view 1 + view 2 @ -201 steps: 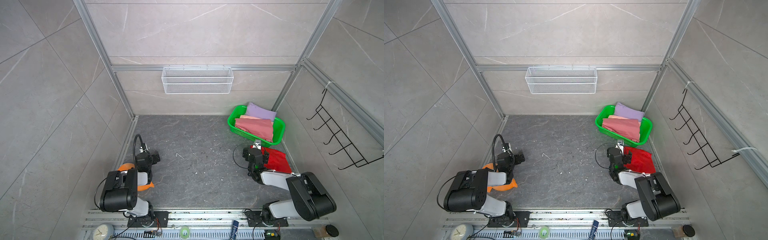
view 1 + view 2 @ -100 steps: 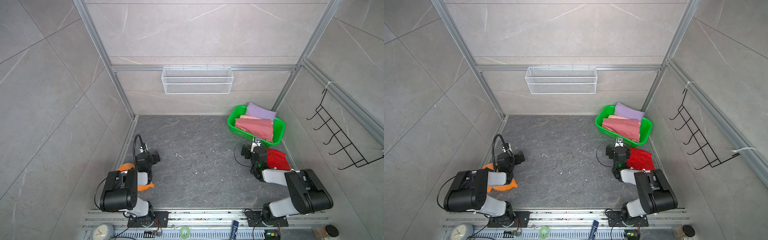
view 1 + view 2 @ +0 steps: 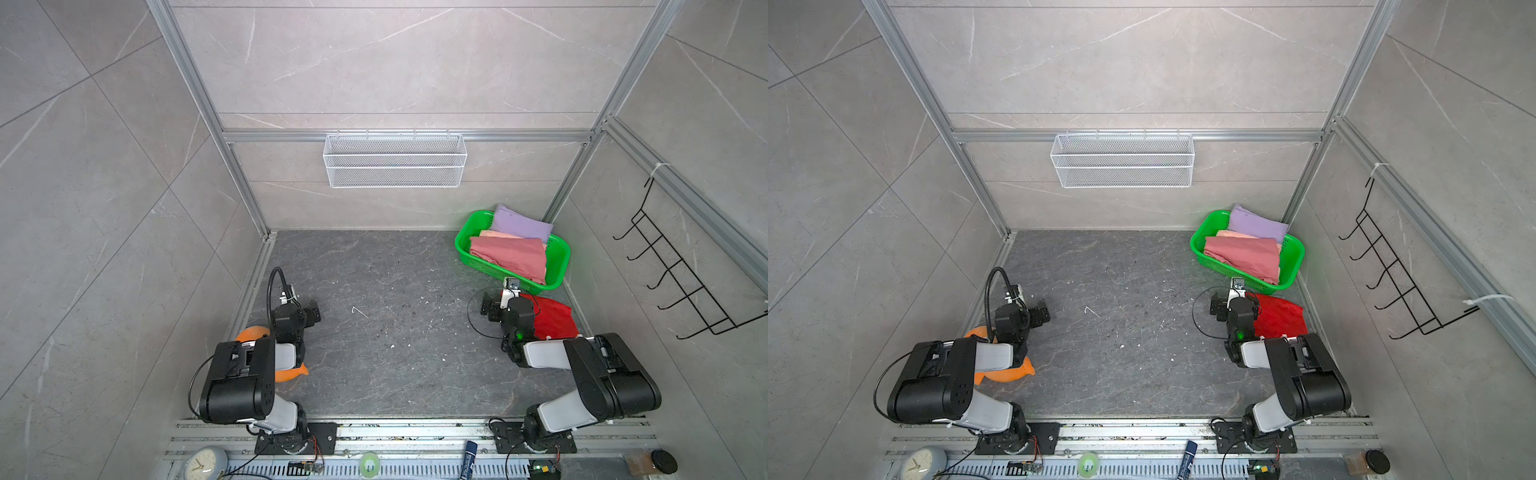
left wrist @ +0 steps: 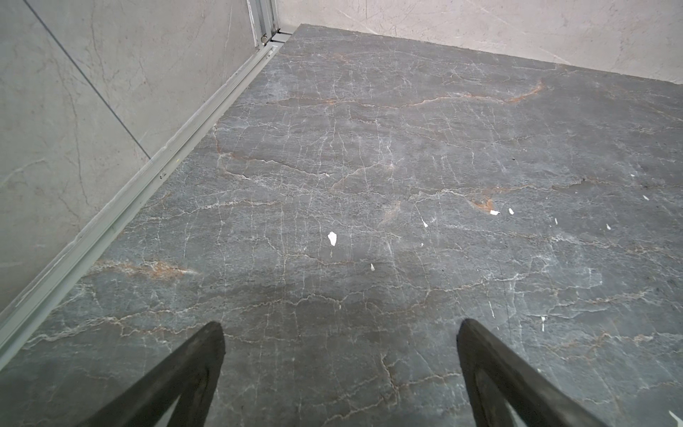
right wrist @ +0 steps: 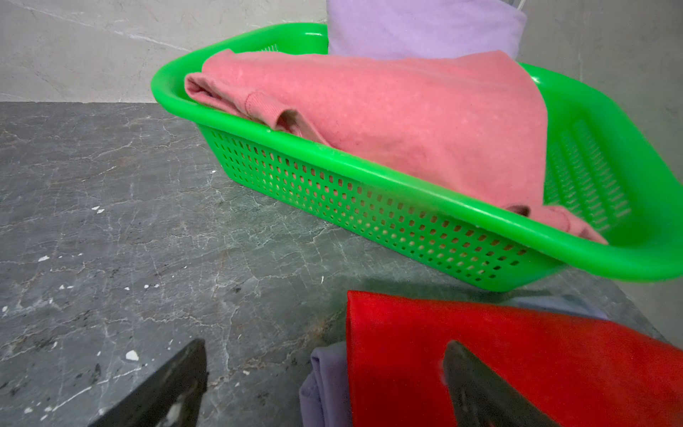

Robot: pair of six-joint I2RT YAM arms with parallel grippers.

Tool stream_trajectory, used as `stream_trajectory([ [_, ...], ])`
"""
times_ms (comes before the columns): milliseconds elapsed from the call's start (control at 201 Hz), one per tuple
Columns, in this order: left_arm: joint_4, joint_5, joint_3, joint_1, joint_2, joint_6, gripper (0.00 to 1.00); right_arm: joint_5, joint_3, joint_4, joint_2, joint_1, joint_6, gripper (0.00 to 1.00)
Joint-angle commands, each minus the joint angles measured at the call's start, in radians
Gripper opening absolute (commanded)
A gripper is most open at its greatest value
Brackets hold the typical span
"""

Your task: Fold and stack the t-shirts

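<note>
Right wrist view showed me a lavender cloth shirt mostly hidden under a bright red cloth shirt; left claw and right claw gaped wide, empty.

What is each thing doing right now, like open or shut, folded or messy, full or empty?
left gripper, open, empty.
right gripper, open, empty.
green basket, upright, holding shirts.
red t-shirt, folded flat atop a lavender cloth.
dusty rose t-shirt, loosely folded in the basket.
lavender t-shirt, bundled at the basket's far end.
wire wall basket, empty.
orange plush toy, lying partly hidden.
</note>
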Motion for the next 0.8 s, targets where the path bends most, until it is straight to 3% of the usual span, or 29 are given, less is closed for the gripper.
stream_trajectory([
  [0, 0.047, -0.011, 0.02, -0.007, -0.003, 0.024, 1.0, -0.009, -0.007, 0.024, -0.009, -0.004, -0.006, 0.99],
  [791, 0.048, -0.011, 0.02, -0.007, -0.003, 0.024, 1.0, -0.015, 0.003, 0.016, -0.001, -0.006, 0.002, 0.99],
])
